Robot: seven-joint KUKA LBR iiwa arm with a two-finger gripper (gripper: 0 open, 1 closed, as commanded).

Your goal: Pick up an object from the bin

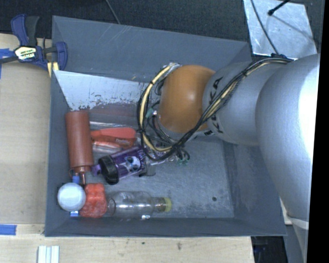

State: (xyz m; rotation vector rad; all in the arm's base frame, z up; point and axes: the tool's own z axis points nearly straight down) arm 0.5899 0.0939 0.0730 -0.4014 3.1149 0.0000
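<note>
The tool sits low in the bin, at the upper-right end of a purple bottle left of centre. The bottle's long axis slants, black cap pointing lower left. Whether the tool is clenched cannot be told. A brown tube lies to the left.

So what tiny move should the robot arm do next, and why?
Probably a small drop straight down onto the purple plastic tube with a black cap. The gripper is at that tube's right end, and nothing lies on top of it. The brown cylinder bottle and the clear plastic bottle lie off to the side, so they should not get in the way.
</note>
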